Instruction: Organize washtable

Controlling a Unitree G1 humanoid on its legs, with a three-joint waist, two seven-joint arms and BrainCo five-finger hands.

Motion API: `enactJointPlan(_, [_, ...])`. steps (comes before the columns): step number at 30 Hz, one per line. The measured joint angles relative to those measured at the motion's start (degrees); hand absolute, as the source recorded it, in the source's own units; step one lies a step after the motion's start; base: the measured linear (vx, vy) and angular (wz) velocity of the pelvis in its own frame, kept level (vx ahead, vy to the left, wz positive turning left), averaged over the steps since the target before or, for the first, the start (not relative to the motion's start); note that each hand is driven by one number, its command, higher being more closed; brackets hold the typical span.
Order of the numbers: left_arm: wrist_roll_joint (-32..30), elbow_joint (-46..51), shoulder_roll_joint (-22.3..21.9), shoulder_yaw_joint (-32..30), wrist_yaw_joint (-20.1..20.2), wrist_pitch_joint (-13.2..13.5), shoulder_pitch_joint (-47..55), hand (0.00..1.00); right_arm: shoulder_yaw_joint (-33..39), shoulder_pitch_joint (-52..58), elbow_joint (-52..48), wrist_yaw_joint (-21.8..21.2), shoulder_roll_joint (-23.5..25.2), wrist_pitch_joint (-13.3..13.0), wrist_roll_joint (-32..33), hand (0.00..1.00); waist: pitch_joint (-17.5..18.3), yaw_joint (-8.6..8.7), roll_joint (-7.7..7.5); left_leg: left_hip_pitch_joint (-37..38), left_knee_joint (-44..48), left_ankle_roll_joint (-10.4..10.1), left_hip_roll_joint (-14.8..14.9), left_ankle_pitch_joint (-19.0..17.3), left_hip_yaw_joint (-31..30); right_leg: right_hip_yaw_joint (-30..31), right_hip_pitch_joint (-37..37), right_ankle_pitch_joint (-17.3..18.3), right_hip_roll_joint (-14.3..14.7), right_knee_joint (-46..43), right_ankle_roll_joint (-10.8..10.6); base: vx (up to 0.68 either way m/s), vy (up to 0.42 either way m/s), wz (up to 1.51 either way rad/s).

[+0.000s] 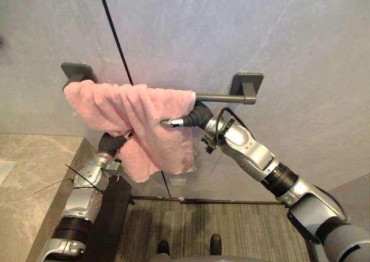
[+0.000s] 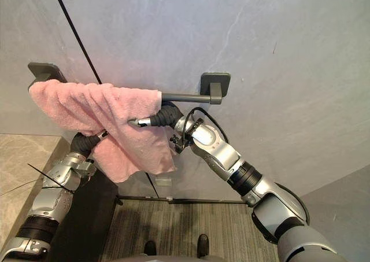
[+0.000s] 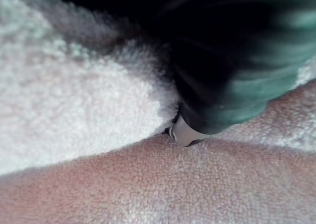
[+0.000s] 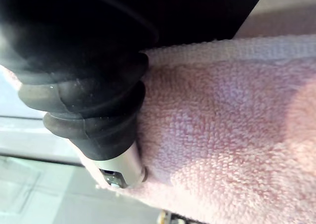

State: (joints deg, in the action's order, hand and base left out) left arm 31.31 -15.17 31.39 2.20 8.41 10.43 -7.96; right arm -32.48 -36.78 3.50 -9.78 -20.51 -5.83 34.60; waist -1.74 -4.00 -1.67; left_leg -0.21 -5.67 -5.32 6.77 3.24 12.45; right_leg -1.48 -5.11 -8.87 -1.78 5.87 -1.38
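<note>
I have the pink towel [image 1: 139,117] hanging over the dark grey towel bar [image 1: 222,98], bunched towards 10 o'clock in the head view. Its loose lower end hangs down to about 7 o'clock.

The left hand [image 1: 115,140] comes up from 8 o'clock and goes in under the towel's folds. The cloth hides it, so I cannot tell whether it is open or closed. The right hand [image 1: 191,118] comes in from 4 o'clock and meets the towel's edge at centre, just below the bar. Its wrist view has it pressed against pink terry, and I cannot tell its grip either.

The bar is bare from the towel's edge out to the bracket [image 1: 247,81] at 1 o'clock. The other bracket [image 1: 78,71] shows above the towel at 10 o'clock.

The grey wall [image 1: 289,42] is open from 12 to 3 o'clock. A thin black seam [image 1: 115,36] runs down it behind the towel. The stone counter [image 1: 34,175] ends at an edge near 8 o'clock, and striped carpet [image 1: 231,227] lies at 6 o'clock.
</note>
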Motion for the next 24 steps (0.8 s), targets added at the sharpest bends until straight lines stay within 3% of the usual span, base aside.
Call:
enactJointPlan(7, [-0.60, 2.38, 0.01, -3.55, 0.25, -0.03, 0.16, 1.00, 11.47, 12.23, -5.55, -0.50, -1.76, -0.29, -0.88, 1.00, -0.68, 0.32, -0.38, 0.96, -0.03, -0.07, -0.12, -0.29, 0.11, 0.13, 0.91, 0.48, -0.17, 0.04, -0.63, 0.00, 0.000, 0.00])
enactJointPlan(14, [-1.23, 5.64, -0.09, -4.67, 0.36, 0.02, 0.82, 1.00, 14.11, 13.90, -5.80, -0.47, -2.43, -0.27, -0.70, 1.00, -0.76, 1.80, -0.31, 0.96, -0.06, -0.11, -0.17, -0.30, 0.39, 0.29, 0.75, 0.49, -0.26, 0.05, -0.64, 0.00, 0.000, -0.01])
enactJointPlan(21, [-1.24, 5.65, -1.86, -5.04, 0.41, 0.02, 1.33, 1.00, 14.48, 15.10, -7.41, -0.55, -2.49, -0.27, -0.71, 1.00, -0.78, 1.80, -0.31, 0.91, -0.06, -0.19, -0.20, -0.27, 0.47, 0.33, 0.65, 0.53, -0.28, 0.04, -0.72, 0.00, 0.000, -0.01])
enactJointPlan(22, [-1.24, 5.65, -1.88, -5.04, 0.50, 0.02, 1.42, 0.00, 14.48, 15.10, -7.38, -0.55, -2.49, -0.27, -0.72, 1.00, -0.78, 1.79, -0.31, 0.91, -0.06, -0.18, -0.21, -0.27, 0.46, 0.33, 0.66, 0.53, -0.29, 0.04, -0.72, 0.00, 0.000, 0.00])
enactJointPlan(23, [-1.24, 5.65, -1.88, -5.04, 0.60, 0.02, 1.67, 0.00, 14.48, 15.10, -7.35, -0.55, -2.49, -0.27, -0.71, 1.00, -0.78, 1.79, -0.30, 0.91, -0.06, -0.17, -0.21, -0.28, 0.45, 0.32, 0.66, 0.53, -0.29, 0.05, -0.72, 0.00, 0.000, 0.00])
enactJointPlan(24, [-1.23, 5.64, -1.88, -5.07, 0.61, 0.00, 1.81, 0.00, 14.48, 15.10, -7.34, -0.55, -2.49, -0.27, -0.71, 0.00, -0.78, 1.79, -0.30, 0.91, -0.07, -0.17, -0.21, -0.28, 0.44, 0.31, 0.66, 0.53, -0.29, 0.05, -0.72, 0.00, 0.000, 0.00])
